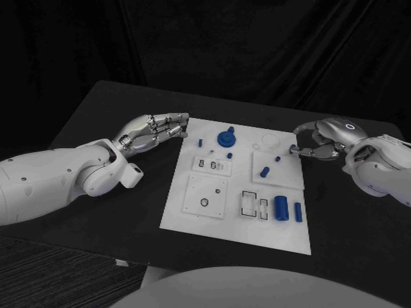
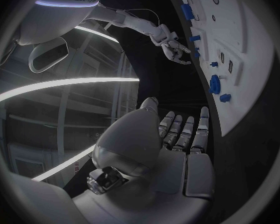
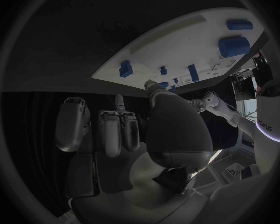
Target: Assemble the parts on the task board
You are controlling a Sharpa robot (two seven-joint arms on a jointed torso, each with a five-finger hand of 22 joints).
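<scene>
Both silver hands hold nothing: the left hand (image 1: 153, 133) hovers with fingers loosely curled by the board's (image 1: 201, 218) left edge, the right hand (image 1: 322, 142) with fingers bent near its right edge. Smooth blue parts, a round disc (image 1: 227, 138) and a cylinder (image 1: 281, 207), sit on the flat white board on the matte black table (image 1: 354, 231).
</scene>
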